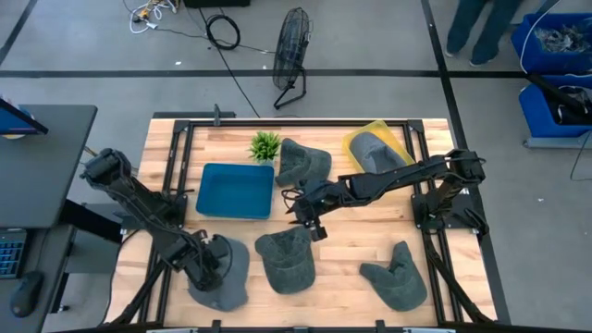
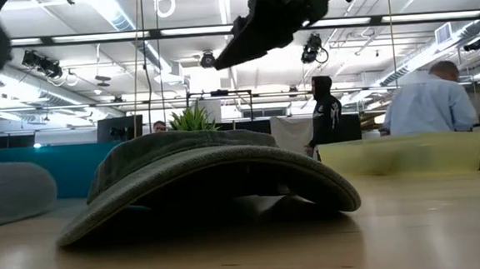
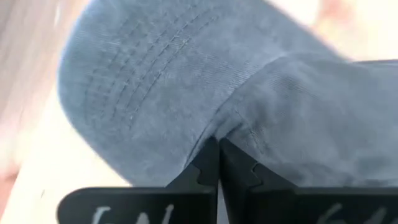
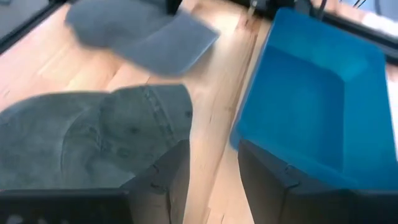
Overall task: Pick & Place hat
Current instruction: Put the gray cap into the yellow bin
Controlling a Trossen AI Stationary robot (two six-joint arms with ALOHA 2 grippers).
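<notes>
Left hand [image 3: 217, 163] clenched on grey-blue cloth cap [image 1: 227, 270], near-left; blue plastic tray [image 1: 235, 191] lay beyond; right hand [image 1: 307, 225] released.

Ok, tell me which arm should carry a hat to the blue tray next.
Left. Its gripper is shut on the grey-blue fabric cap; the right gripper hangs open, empty, beside the blue plastic tray.

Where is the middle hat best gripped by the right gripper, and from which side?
Probably the crown, from above. It is soft and domed, so open fingers can pinch a fold, and the right gripper hovers open just beside it. The brim arches with its edges on the table, so it is harder to get under. The left gripper is shut on another hat.
</notes>
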